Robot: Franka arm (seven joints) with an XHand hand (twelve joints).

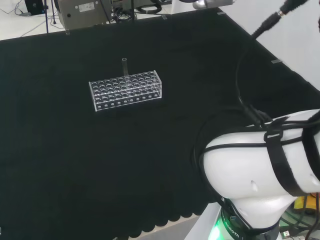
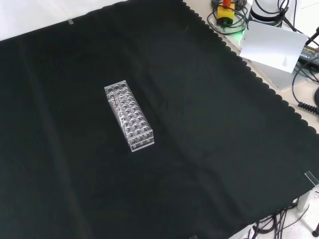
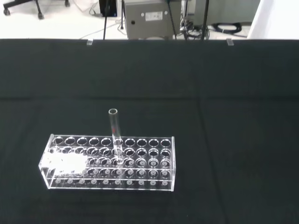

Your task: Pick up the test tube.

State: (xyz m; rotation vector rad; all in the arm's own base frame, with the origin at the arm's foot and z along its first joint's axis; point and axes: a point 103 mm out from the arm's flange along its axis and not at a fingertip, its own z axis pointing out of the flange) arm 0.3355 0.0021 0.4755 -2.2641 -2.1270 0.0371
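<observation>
Overhead, head view: arm's white links (image 1: 260, 170) bulk low at the right, well apart from the clear test tube rack (image 1: 126, 90); black cables strapped round the upper link. Hand's state: cannot tell.

Test tube (image 1: 124, 66) stands upright in the rack, in a hole on the rack's far row, near the middle of its length, its open mouth well above the rack's top. Wrist view agrees: test tube (image 3: 114, 135) rises from the back rows of the test tube rack (image 3: 110, 162); a small reddish mark on its wall.

Front view: test tube rack (image 2: 129, 115) lies lengthwise away from the camera, alone on the black cloth (image 2: 199, 149); the tube hard to make out.

Cloth edge scalloped nearest the arm's base. Beyond the rack, past the cloth's far edge, a grey metal box (image 3: 148, 18) and cables on a pale floor.
</observation>
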